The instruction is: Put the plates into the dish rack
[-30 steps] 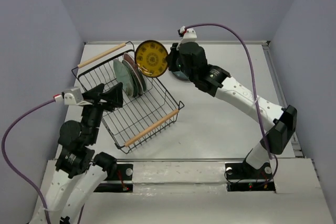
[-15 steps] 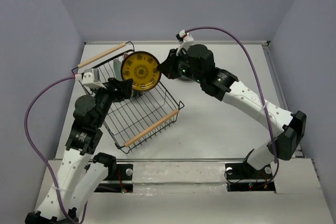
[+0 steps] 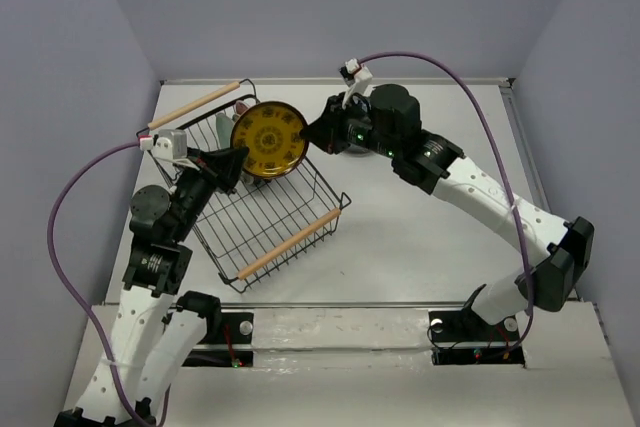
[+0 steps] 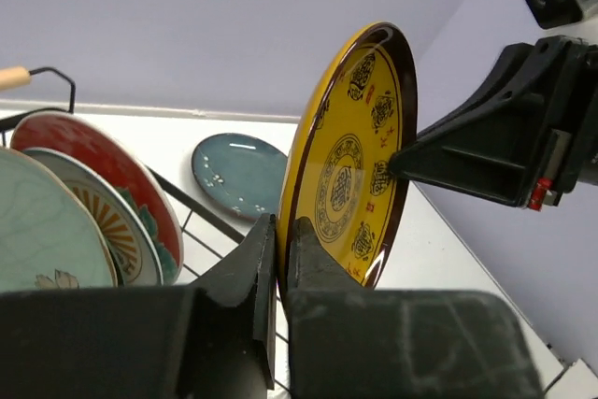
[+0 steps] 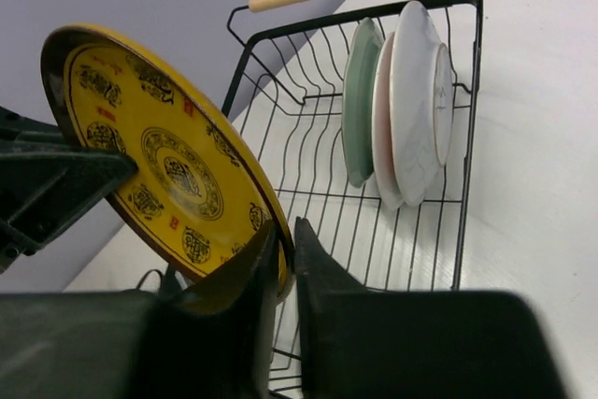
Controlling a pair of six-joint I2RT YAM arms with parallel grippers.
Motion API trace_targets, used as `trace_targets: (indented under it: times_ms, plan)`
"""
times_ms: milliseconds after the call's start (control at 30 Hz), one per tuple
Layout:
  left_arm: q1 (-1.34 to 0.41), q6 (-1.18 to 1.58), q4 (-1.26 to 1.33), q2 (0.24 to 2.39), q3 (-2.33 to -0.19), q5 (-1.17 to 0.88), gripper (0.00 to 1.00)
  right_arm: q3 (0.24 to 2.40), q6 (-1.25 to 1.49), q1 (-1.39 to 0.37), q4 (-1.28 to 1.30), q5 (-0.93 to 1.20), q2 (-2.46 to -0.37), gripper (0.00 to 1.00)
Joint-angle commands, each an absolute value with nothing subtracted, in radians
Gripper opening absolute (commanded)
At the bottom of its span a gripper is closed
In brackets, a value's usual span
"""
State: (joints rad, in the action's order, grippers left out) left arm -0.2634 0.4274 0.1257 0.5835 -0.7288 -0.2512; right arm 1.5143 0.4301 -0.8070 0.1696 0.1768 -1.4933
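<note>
yellow plate (image 3: 268,139) upright above dish rack (image 3: 293,238), rim clamped by left gripper (image 4: 283,227) and by right gripper (image 5: 281,235) at opposite edges; stiff glazed ceramic, likely slick, chips if dropped, so grip rim firmly; three plates (image 5: 392,109) stand on edge inside rack; teal plate (image 4: 241,173) on tabletop (image 3: 420,237) beyond rack

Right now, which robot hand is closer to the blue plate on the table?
Right. The right gripper is nearer the blue plate, though high above it; the left gripper is farther, across the yellow plate.
</note>
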Motion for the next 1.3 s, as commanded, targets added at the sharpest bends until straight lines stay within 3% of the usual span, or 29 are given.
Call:
trace_targets:
  times_ms: [0, 67, 200, 533, 633, 700, 800, 900, 933, 967, 1100, 1267]
  plan:
    - [-0.285, 0.388, 0.244, 0.578, -0.733, -0.550, 0.05, 1.508, 0.332, -0.836, 0.126, 0.366, -1.447, 0.31]
    - [-0.285, 0.402, 0.278, 0.575, -0.729, -0.586, 0.05, 1.500, 0.276, -0.836, 0.143, 0.383, -1.430, 0.46]
    - [-0.294, 0.405, 0.291, 0.574, -0.727, -0.623, 0.05, 1.468, 0.189, -0.827, 0.146, 0.469, -1.385, 0.56]
    - [-0.310, 0.347, 0.224, 0.568, -0.745, -0.563, 0.05, 1.462, 0.055, -0.796, 0.199, 0.615, -1.310, 0.53]
    - [-0.313, 0.331, 0.209, 0.566, -0.750, -0.549, 0.05, 1.477, 0.057, -0.785, 0.221, 0.638, -1.316, 0.44]
    - [-0.314, 0.327, 0.206, 0.565, -0.750, -0.549, 0.05, 1.502, 0.066, -0.785, 0.242, 0.672, -1.351, 0.14]
    - [-0.314, 0.325, 0.196, 0.558, -0.750, -0.528, 0.06, 1.537, 0.095, -0.785, 0.258, 0.696, -1.391, 0.07]
    - [-0.316, 0.324, 0.154, 0.549, -0.758, -0.419, 0.33, 1.592, 0.162, -0.785, 0.262, 0.629, -1.452, 0.07]
    - [-0.318, 0.322, 0.134, 0.546, -0.773, -0.319, 0.75, 1.612, 0.181, -0.785, 0.270, 0.551, -1.471, 0.07]
    - [-0.316, 0.315, 0.077, 0.543, -0.790, -0.246, 0.97, 1.655, 0.198, -0.795, 0.285, 0.511, -1.492, 0.07]
    - [-0.327, 0.313, -0.086, 0.482, -0.886, 0.308, 0.99, 1.759, 0.275, -0.837, 0.325, 0.243, -1.619, 0.07]
    - [-0.359, 0.325, -0.036, 0.275, -0.847, 0.555, 0.99, 1.914, 0.304, -0.954, 0.328, 0.008, -1.745, 0.07]
